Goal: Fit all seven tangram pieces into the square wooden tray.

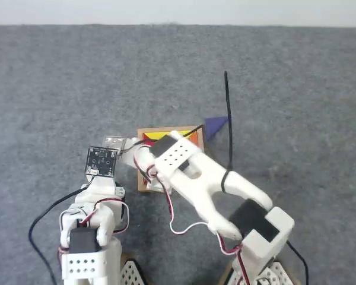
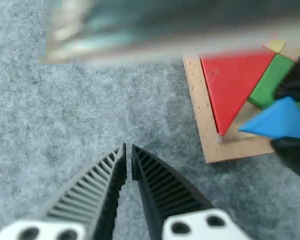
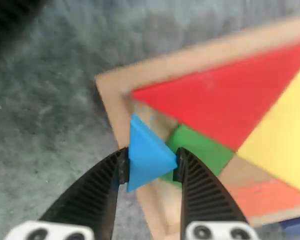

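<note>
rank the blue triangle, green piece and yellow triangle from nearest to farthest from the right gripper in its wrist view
1. blue triangle: held in the right gripper.
2. green piece: in the tray, just beside it.
3. yellow triangle: across the tray, past the green.

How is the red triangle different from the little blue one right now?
Size: the red triangle is clearly larger than the blue triangle. Pose: the red triangle lies flat inside the wooden tray, while the blue triangle is held over the tray's corner. State: the red triangle is free, while the blue triangle is clamped in the right gripper. Both are plain-coloured triangular pieces.
</note>
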